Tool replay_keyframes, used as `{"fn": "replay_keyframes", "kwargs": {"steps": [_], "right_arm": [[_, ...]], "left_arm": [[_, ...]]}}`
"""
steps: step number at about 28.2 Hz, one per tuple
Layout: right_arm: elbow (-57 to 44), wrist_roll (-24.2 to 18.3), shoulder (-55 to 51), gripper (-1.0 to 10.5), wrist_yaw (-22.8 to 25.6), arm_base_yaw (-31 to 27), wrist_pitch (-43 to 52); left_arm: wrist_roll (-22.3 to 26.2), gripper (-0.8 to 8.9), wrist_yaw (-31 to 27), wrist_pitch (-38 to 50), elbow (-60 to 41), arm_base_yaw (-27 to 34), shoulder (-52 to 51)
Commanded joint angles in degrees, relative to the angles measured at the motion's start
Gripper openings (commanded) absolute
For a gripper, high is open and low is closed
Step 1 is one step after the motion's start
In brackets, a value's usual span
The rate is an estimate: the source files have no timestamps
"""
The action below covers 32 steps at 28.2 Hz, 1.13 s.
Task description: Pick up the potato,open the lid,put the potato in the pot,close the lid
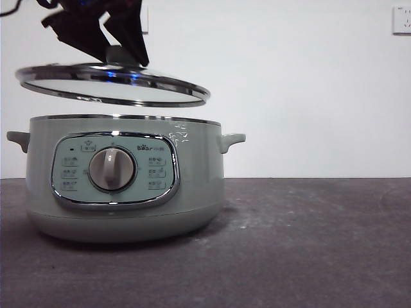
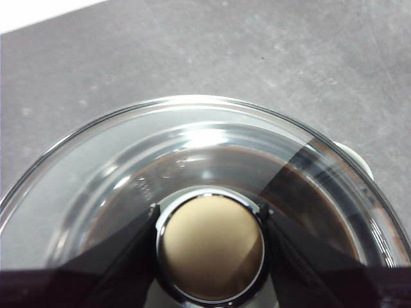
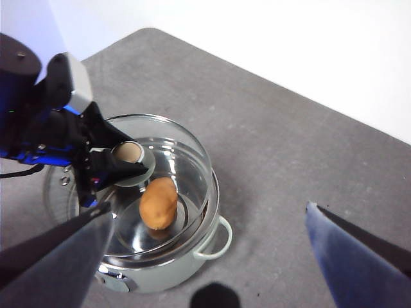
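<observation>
The pale sage-green pot [image 1: 122,186] stands on the dark table at the left. My left gripper [image 1: 121,54] is shut on the tan knob [image 2: 210,247] of the glass lid [image 1: 112,86]. It holds the lid a little above the pot's rim, slightly tilted. In the right wrist view the orange-brown potato [image 3: 158,203] lies inside the pot [image 3: 192,256], seen through the lid [image 3: 180,151] held by the left gripper [image 3: 122,163]. My right gripper [image 3: 209,206] is open and empty, high above the table beside the pot.
The dark grey table [image 1: 308,244] stretches to the right of the pot. A white wall is behind, with a socket [image 1: 401,19] at the top right. One pot handle [image 2: 356,160] shows past the lid's rim.
</observation>
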Motion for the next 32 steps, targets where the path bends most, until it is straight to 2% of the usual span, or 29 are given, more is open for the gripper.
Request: {"fn": "replay_keyframes", "kwargs": {"steps": [1, 5, 10, 24, 32], "right_arm": [[0.1, 0.7, -0.1, 5.0, 0.1, 0.0, -0.6], [0.1, 0.7, -0.1, 5.0, 0.2, 0.0, -1.4], [0.1, 0.7, -0.1, 5.0, 3.0, 0.0, -1.4], [0.1, 0.8, -0.1, 5.0, 2.9, 0.0, -2.6], [0.1, 1.2, -0.1, 5.0, 2.9, 0.0, -3.8]], "left_arm": [[-0.7, -0.08, 0.2, 2.9, 0.7, -0.4, 0.5], [-0.8, -0.08, 0.2, 2.8, 0.7, -0.5, 1.7], [-0.8, -0.08, 0.2, 2.0, 0.7, -0.5, 2.4], [-1.9, -0.08, 2.0, 1.4, 0.7, -1.1, 4.8], [-1.8, -0.08, 1.4, -2.4, 0.7, -1.1, 5.8]]}}
